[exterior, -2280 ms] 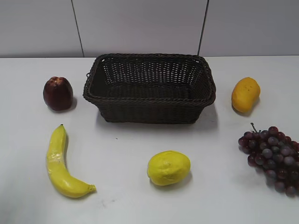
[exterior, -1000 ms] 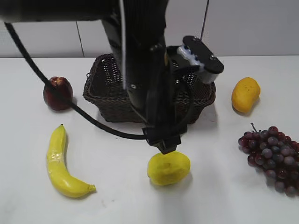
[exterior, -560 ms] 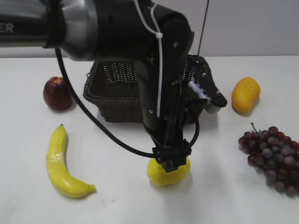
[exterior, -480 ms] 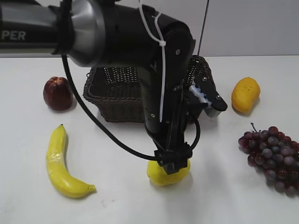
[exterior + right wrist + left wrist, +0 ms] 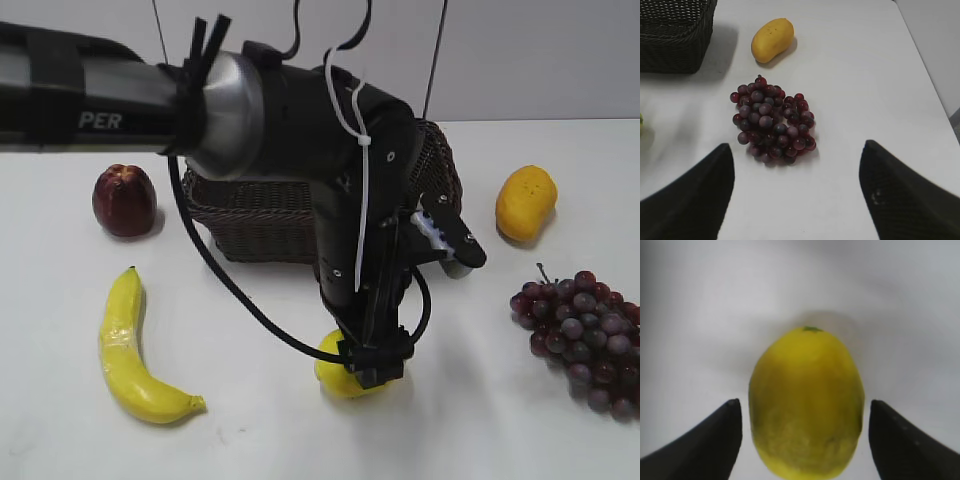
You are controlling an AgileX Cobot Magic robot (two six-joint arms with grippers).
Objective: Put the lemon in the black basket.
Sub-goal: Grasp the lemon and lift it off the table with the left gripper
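The lemon (image 5: 806, 402) sat on the white counter (image 5: 700, 315), little green stem end facing away from the camera. The left gripper (image 5: 805, 440) had its jaws spread wide, one black finger (image 5: 705, 440) either side, neither touching the fruit.

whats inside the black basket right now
Only a strip of the black basket and its right rim show beside the left arm; no fruit is seen there. The arm covers most of the interior, so it can't be confirmed.
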